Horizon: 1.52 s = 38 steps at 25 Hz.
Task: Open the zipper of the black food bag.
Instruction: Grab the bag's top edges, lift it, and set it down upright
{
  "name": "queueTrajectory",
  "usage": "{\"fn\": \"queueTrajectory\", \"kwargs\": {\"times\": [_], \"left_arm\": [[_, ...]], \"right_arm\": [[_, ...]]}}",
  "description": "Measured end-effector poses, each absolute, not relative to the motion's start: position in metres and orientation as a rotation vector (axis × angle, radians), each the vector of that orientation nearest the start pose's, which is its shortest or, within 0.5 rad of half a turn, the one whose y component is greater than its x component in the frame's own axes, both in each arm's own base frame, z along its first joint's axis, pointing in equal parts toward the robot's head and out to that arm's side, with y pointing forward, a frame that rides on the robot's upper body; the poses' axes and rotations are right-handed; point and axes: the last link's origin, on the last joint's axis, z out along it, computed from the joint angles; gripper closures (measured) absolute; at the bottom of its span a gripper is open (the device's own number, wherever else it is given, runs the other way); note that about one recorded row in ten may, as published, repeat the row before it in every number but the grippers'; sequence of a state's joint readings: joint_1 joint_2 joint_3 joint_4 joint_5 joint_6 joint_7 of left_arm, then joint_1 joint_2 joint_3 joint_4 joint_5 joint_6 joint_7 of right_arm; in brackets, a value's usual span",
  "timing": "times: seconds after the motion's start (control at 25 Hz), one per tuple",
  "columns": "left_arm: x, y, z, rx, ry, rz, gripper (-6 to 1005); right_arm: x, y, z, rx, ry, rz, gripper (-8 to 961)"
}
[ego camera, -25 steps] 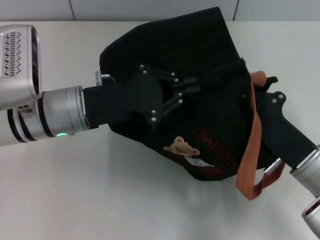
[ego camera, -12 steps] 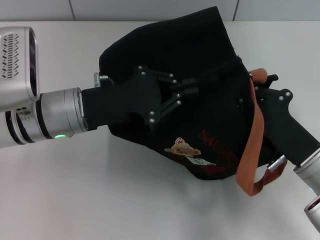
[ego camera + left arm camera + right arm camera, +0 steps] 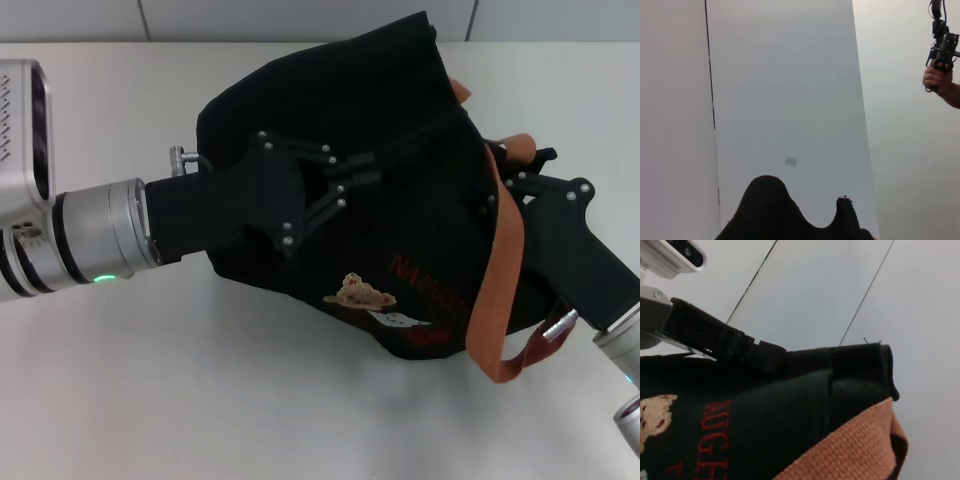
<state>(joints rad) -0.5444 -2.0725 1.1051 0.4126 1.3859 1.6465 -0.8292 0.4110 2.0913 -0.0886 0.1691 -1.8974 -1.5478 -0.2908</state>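
Left tool (image 3: 375,165), right tool (image 3: 515,170) moving slightly apart mid-scene.

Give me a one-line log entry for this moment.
task: unzip bag | left claw: on bag top | right claw: at bag's strap side | bag: tilted on table | zipper: not visible

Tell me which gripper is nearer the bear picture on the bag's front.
Left. The left gripper sits on the black food bag just above the bear picture. The right gripper is at the bag's far side, beyond the orange-brown strap.
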Motion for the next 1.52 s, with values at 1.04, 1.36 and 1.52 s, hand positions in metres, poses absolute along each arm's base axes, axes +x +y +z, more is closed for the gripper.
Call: {"fn": "queueTrajectory", "kwargs": {"times": [1.04, 1.36, 1.52], "left_arm": [[-0.218, 0.303, -0.024, -2.571, -0.019, -1.214, 915], [-0.232, 0.309, -0.005, -2.471, -0.055, -1.194, 915], [-0.243, 0.311, 0.011, -2.423, -0.071, -1.165, 915]], "right_arm": [[0.280, 0.267, -0.041, -1.863, 0.032, 0.891, 953], [0.293, 0.277, -0.009, -1.745, 0.263, 1.064, 858], [0.301, 0.280, 0.002, -1.679, 0.340, 1.090, 708]]}}
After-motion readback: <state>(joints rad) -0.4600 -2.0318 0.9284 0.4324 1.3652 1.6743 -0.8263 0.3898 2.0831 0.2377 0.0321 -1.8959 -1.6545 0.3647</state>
